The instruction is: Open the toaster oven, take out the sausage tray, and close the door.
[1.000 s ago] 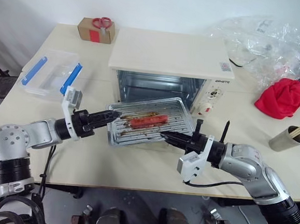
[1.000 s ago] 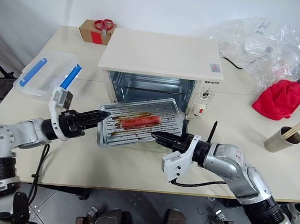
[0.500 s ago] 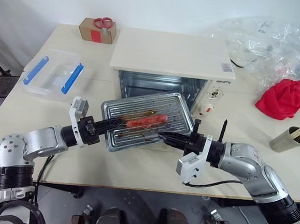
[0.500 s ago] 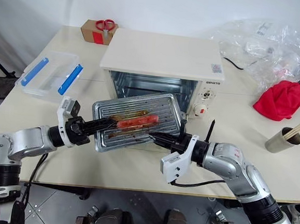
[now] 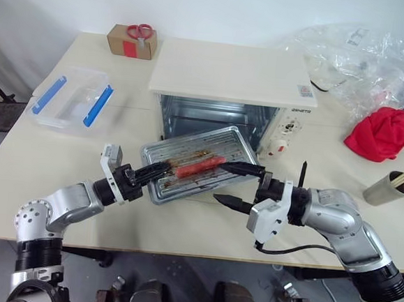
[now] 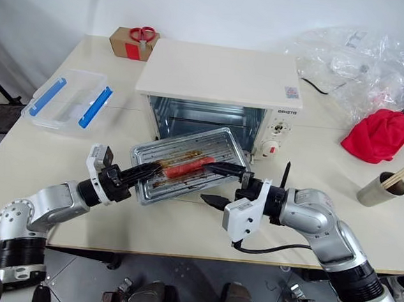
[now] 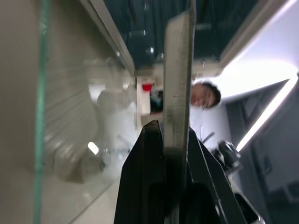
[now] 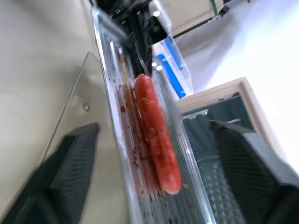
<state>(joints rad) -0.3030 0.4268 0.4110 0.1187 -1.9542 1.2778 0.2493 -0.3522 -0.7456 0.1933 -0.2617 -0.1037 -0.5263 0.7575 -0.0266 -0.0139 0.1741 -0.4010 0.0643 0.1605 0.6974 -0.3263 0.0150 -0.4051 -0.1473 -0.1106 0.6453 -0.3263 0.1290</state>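
The toaster oven (image 5: 235, 90) is seen standing at the far middle of the desk (image 5: 76, 155) with its cavity exposed, so the opening step can be judged as done; the door (image 8: 70, 116) is let down flat in front of the oven, and its glass edge is seen just beneath the tray in the right wrist view. The sausage tray (image 5: 200, 174) has been drawn out of the cavity and is held tilted above the lowered door, just in front of the oven mouth, with the red-orange sausage (image 5: 199, 168) lying on its ridged base. Its left rim is pinched by the left gripper (image 5: 151, 171), whose fingers are closed tight on the metal edge, as is plain in the left wrist view. The right gripper (image 5: 238, 185) is spread wide at the tray's right end, one finger above the rim and one below, and nothing is clasped by it. The tray is thus judged to be carried by the left side alone. What is left, by this reading, is for the tray to be set down on the desk clear of the door, and for the door to be swung up and shut.
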